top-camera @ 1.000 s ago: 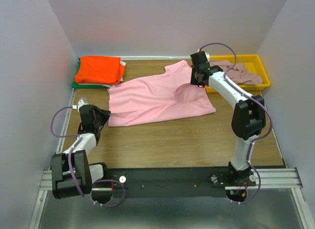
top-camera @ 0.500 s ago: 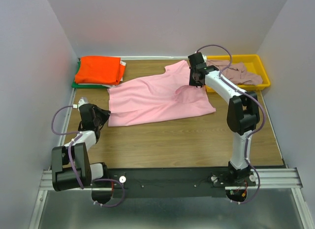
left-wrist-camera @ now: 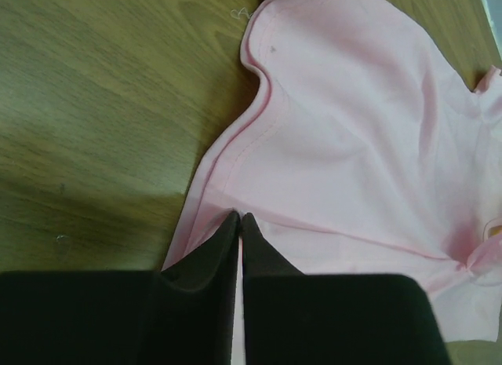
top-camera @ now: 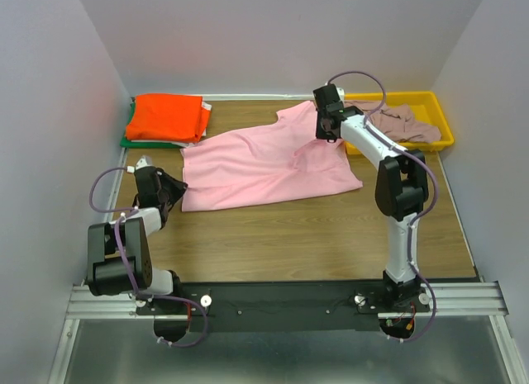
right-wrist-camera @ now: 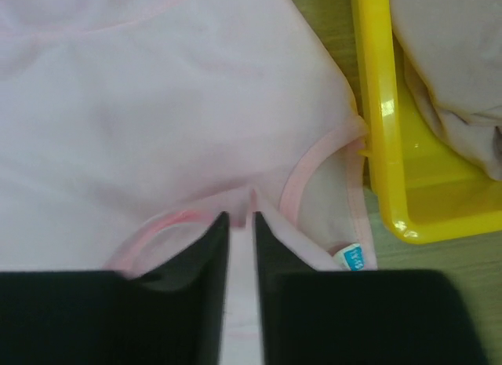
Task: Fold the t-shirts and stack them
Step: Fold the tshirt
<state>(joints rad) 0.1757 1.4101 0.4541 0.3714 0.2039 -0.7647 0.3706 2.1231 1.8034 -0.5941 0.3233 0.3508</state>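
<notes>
A light pink t-shirt (top-camera: 256, 165) lies spread on the wooden table. My left gripper (top-camera: 177, 189) is at its near-left corner, shut on the hem; in the left wrist view the closed fingertips (left-wrist-camera: 238, 218) pinch the shirt's edge (left-wrist-camera: 353, 145). My right gripper (top-camera: 326, 134) is at the shirt's far right, by the collar. In the right wrist view it (right-wrist-camera: 238, 217) is slightly open and opening at a raised fold of pink cloth (right-wrist-camera: 157, 106) next to the neckband. A folded orange t-shirt (top-camera: 168, 116) lies on a green one (top-camera: 132, 141) at the back left. A mauve t-shirt (top-camera: 401, 121) lies crumpled in the tray.
The yellow plastic tray (top-camera: 444, 124) stands at the back right, its near corner (right-wrist-camera: 384, 145) close beside my right gripper. White walls close in the table on the left, back and right. Bare wood runs along the front of the table.
My right gripper has moved back and a little left with the pink fold near the collar. My left gripper has lowered a little at the shirt's near-left corner.
</notes>
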